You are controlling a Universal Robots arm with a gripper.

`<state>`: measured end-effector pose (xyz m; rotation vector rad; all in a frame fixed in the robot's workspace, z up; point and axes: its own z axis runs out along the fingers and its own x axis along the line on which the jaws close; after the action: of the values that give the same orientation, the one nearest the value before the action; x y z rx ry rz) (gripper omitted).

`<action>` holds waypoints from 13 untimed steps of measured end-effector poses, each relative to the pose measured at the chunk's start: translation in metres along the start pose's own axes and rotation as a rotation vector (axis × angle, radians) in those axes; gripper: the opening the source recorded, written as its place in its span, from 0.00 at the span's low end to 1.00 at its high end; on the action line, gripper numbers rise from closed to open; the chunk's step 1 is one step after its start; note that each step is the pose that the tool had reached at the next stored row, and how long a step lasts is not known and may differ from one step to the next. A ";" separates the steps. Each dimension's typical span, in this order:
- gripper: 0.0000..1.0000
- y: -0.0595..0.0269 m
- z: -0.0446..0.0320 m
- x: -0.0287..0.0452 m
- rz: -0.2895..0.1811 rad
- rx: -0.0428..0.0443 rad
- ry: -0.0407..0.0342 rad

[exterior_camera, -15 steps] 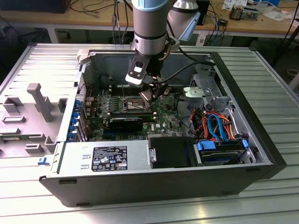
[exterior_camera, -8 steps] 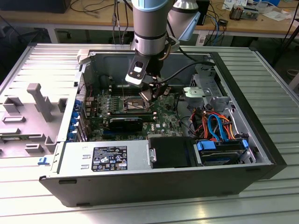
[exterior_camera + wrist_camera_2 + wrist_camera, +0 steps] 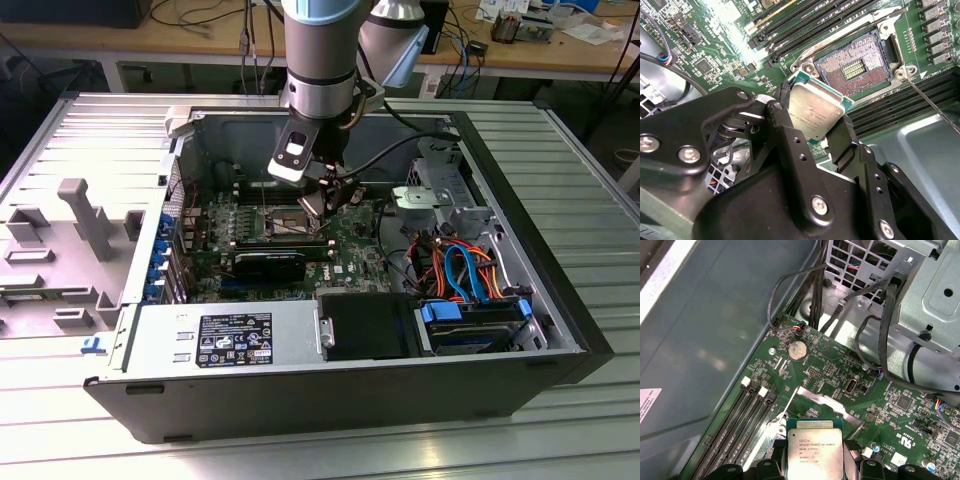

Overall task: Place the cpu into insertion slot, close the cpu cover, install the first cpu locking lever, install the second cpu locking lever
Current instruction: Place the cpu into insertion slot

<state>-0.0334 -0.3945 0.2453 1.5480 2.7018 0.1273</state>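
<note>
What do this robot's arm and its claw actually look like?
The arm is a thick silver-grey tube with light blue trim at its joints. A black cable loops off its wrist. In the second wrist view, the gripper is built of chunky matt black metal pieces fixed with round silver screws.

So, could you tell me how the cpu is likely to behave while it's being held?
The cpu looks like a thin, rigid plate, so probably stiff and light. The gripper pinches only its edges and its metal top looks smooth, so it may slip or tilt. Its thin green edge could chip if squeezed hard.
</note>
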 end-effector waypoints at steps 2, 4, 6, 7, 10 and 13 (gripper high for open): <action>0.54 0.0000 0.0000 0.0000 0.001 0.0000 -0.0001; 0.54 0.0000 0.0003 0.0000 0.009 -0.0002 -0.0008; 0.54 0.0000 0.0006 0.0000 0.014 -0.0003 -0.0012; 0.54 0.0000 0.0006 0.0000 0.014 -0.0002 -0.0012; 0.54 -0.0001 0.0007 0.0000 0.018 -0.0003 -0.0015; 0.54 -0.0001 0.0008 0.0000 0.020 -0.0004 -0.0017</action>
<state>-0.0334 -0.3945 0.2445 1.5741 2.6857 0.1269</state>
